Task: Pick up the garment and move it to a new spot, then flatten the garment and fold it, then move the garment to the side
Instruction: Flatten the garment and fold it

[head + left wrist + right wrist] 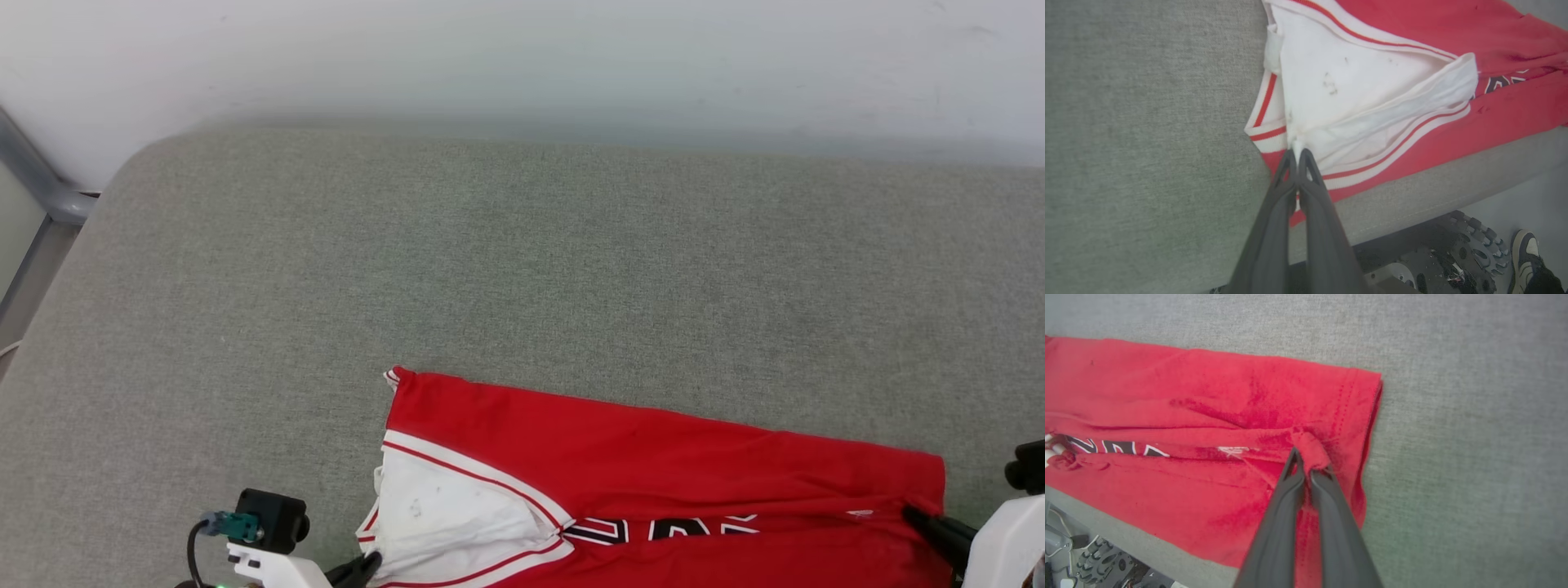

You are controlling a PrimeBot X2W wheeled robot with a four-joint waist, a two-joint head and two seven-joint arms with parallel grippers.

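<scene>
Right now, you have the bright red, thin-fabric jersey garment (653, 457) lying along the near edge of the grey woven padded surface (522, 261), towards the lower right of the head view. It is folded lengthwise. A white sleeve panel edged in red-and-white stripes sits at its left end, and a strip of black-and-white lettering shows along the fold.

Your left gripper (1297, 154) is clenched on the garment. Its two dark fingers are pressed together with a pinch of the white sleeve panel drawn up between the tips, just beside the striped trim. Your right gripper (1306, 457) is likewise clamped on the garment, nipping a small bunched roll of red cloth near the stitched hem at the shirt's right end. Creases run from each pinch across the fabric.

Beyond the surface's far edge stands a pale wall (522, 57). In the left wrist view, below the surface's near edge, you can see a dark wheel with small rollers (1470, 241) and a dark-and-white shoe (1527, 249) on the floor.
</scene>
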